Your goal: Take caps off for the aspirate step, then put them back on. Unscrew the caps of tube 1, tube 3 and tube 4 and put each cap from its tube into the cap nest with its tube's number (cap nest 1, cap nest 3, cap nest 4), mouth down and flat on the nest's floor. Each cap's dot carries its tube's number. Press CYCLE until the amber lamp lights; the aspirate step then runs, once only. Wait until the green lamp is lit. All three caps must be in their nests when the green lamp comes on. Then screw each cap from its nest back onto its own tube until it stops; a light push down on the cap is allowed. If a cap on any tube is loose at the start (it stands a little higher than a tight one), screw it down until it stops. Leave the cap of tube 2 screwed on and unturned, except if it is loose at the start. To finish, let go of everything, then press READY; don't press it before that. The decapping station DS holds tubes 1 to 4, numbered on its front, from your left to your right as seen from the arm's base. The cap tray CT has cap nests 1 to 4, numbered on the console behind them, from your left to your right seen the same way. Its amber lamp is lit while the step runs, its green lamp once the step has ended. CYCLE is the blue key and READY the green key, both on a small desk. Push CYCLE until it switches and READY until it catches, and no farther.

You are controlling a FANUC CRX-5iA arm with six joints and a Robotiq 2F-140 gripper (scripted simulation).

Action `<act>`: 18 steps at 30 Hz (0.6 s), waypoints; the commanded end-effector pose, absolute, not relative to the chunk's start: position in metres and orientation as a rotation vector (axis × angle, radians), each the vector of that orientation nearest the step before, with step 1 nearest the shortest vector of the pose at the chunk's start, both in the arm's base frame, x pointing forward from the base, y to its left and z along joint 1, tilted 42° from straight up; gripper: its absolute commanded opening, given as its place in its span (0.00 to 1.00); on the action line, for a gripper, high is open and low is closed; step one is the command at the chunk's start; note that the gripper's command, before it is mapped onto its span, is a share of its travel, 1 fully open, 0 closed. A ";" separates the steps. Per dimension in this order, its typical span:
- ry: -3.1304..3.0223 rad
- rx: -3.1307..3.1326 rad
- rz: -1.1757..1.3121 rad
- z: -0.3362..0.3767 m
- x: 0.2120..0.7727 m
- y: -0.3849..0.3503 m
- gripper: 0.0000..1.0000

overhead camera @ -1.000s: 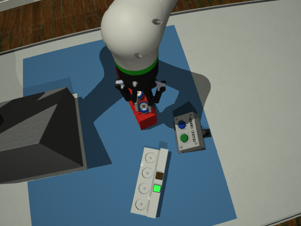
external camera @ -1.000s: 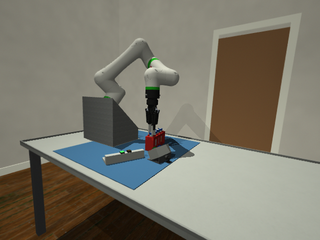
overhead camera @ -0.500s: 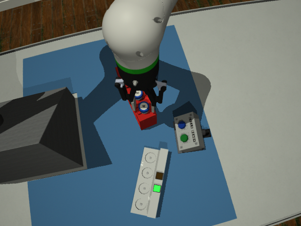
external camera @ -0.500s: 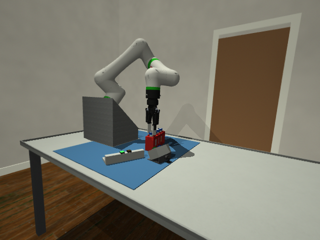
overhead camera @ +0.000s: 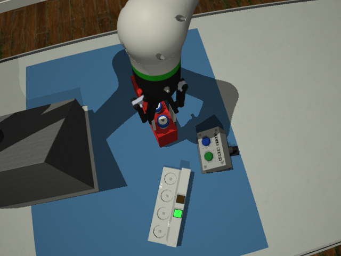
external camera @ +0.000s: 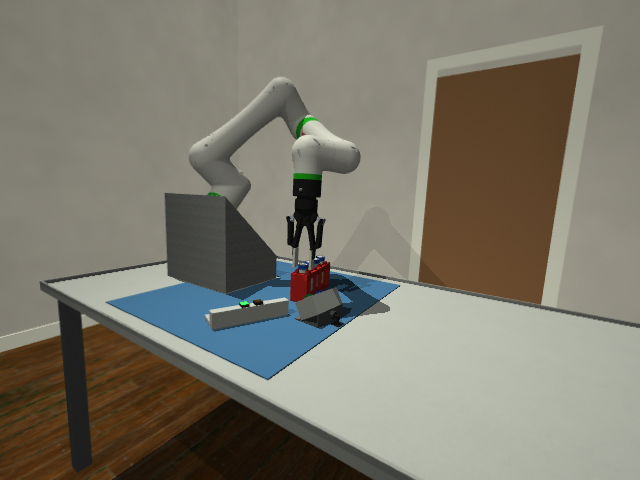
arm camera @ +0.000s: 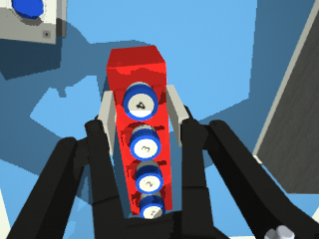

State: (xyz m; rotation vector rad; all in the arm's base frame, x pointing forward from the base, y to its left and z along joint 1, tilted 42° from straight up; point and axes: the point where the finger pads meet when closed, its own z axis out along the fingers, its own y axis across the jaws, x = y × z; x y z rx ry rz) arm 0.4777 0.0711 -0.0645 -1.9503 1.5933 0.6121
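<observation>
- Blue mat [overhead camera: 68, 77] covers the middle of your table, and everything for the job sits on it.
- Grey wedge-shaped block [overhead camera: 41, 149] fills the nine o'clock side of the top view; you can ignore it.
- Red tube holder [overhead camera: 168, 136] sits near the centre, under the wrist. From the wrist camera you can see all four blue caps on their tubes, numbered one to four.
- Your gripper [arm camera: 142, 117] hangs above the far end of the holder, its grey fingers standing apart on either side of cap 4 [arm camera: 141, 102] and touching nothing; it holds nothing.
- Cap tray [overhead camera: 154, 234] lies at six o'clock from the holder. All four of its nests look bare, and its green lamp [overhead camera: 177, 213] is lit while the amber lamp [overhead camera: 180, 199] is dark.
- Small desk [overhead camera: 216, 168] sits at four o'clock from the holder, carrying the blue key [overhead camera: 205, 141] and the green key [overhead camera: 208, 156].
- You appear to be at the end of recapping: judged from the lit green lamp and the caps back on their tubes, cap 4 still has to be turned.
- Next, stay at cap 4, close the fingers on it, and turn it further until it stops.
</observation>
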 end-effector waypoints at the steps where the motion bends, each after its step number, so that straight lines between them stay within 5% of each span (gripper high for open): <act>1: 1.339 -2.074 0.519 -0.065 0.478 0.071 0.35; 15: 1.004 -2.221 0.388 -0.065 0.478 0.071 0.35; 16: 1.004 -2.221 0.388 -0.065 0.478 0.071 0.00; 18: 1.004 -2.221 0.388 -0.065 0.478 0.071 0.00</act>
